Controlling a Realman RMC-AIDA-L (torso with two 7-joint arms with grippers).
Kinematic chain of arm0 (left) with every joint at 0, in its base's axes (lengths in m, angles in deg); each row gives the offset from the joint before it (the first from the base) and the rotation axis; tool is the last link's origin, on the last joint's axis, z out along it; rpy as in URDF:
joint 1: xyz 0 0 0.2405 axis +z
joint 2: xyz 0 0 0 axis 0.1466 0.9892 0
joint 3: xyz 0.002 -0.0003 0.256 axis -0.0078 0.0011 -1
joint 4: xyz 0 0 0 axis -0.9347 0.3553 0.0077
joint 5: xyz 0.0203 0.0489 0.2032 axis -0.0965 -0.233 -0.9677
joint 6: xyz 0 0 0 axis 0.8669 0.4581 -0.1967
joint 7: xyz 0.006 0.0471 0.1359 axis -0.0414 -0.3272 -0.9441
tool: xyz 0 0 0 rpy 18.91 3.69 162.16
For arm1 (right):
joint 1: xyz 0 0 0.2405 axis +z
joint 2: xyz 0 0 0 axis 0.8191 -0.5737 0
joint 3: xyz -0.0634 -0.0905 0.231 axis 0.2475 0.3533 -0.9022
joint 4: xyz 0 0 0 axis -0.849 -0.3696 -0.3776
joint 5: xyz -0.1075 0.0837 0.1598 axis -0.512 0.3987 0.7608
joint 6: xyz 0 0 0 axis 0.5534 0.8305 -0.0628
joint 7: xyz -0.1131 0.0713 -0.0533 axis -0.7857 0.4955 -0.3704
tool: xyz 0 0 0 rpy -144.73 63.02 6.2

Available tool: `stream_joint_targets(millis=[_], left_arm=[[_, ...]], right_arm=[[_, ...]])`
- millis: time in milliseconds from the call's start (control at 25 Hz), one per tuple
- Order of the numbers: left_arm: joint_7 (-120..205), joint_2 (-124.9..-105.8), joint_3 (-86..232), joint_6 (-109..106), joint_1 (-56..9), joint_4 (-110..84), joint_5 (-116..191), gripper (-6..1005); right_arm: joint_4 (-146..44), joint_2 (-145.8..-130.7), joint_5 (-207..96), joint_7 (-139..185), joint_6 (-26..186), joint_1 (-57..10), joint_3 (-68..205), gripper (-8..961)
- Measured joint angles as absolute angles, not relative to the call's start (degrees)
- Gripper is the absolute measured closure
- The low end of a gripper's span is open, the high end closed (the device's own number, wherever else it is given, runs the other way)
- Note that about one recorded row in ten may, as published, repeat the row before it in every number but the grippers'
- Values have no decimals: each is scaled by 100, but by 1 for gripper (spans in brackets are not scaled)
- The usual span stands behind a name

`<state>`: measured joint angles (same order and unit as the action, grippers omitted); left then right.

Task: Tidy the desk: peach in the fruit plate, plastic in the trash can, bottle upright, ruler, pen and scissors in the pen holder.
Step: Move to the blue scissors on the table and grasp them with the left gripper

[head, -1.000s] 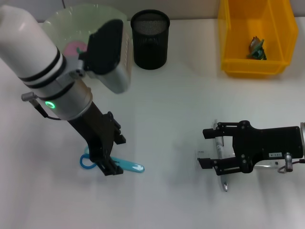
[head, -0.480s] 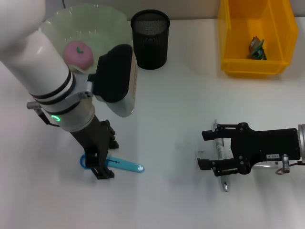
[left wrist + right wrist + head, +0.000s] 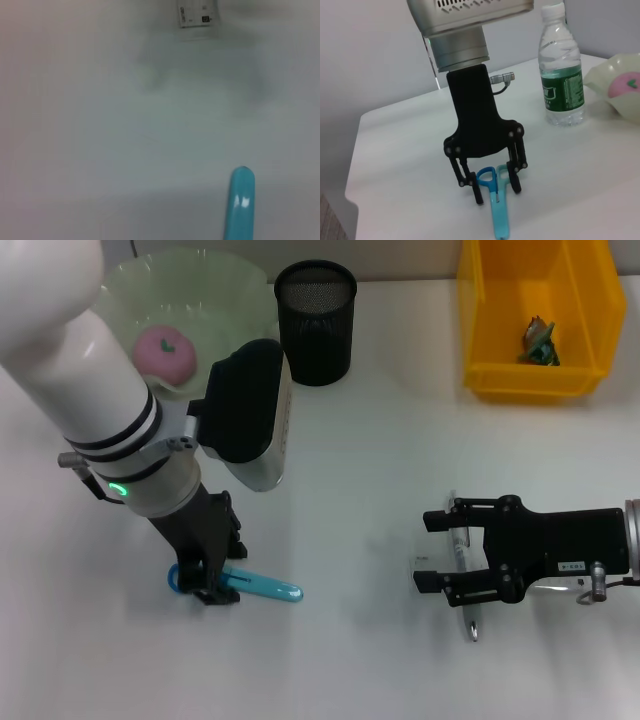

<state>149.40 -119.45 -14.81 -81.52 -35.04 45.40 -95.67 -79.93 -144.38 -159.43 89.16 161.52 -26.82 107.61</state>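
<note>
Left end effector (image 3: 215, 585): down at the worktop (image 3: 360, 480), fingers spread and straddling the handle end of the scissors (image 3: 240, 583); the right wrist view shows one finger on each side of the blue loops, not closed on them yet, so it is released.
Scissors: lying flat at about 8 o'clock in the head view, loops under the left end effector, capped blade end pointing toward 3 o'clock.
Risk at the grasp: the scissors are thin and flat, so fingertips that close too high could slide over the handles, or press on one loop and spin the tool away.
Risk on lift: a hold at the loops alone leaves the long blade end hanging, so it may swing or slip out on the way to the pen holder (image 3: 316, 322) at 12 o'clock.
Risk at the drop: the holder's mouth is narrow; a tilted tool could catch the rim or tip the cup.
Right end effector (image 3: 432, 552): at about 4 o'clock, fingers apart, poised over the ruler and pen (image 3: 461, 570), gripping nothing.
Risk between arms: well apart now, but both head for the same holder.
Peach (image 3: 164, 350): already in the fruit plate (image 3: 215, 282) at 11 o'clock.
Plastic (image 3: 540, 342): in the yellow trash can (image 3: 536, 372) at 1 o'clock.
Bottle (image 3: 561, 67): upright beside the plate.
</note>
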Motion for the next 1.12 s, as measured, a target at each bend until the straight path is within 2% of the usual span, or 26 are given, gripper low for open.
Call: stream_joint_targets(millis=[320,680,880,1120], left_arm=[[14941,-11938,-1486,-8103,-3498,4577,-9577,533],[14968,-11935,-1623,-8113,-3498,4577,-9645,550],[14955,-11935,-1625,-8111,-3499,4576,-9646,680],[14933,-11936,-1637,-8104,-3509,4545,-9645,682]], right_arm=[[-8003,-14438,-15938,8923,16155,-2687,10758,160],[-8010,-14438,-15935,8973,16155,-2680,10749,161],[-8011,-14438,-15921,8989,16154,-2675,10749,161],[-8010,-14438,-15907,9041,16147,-2670,10741,161]])
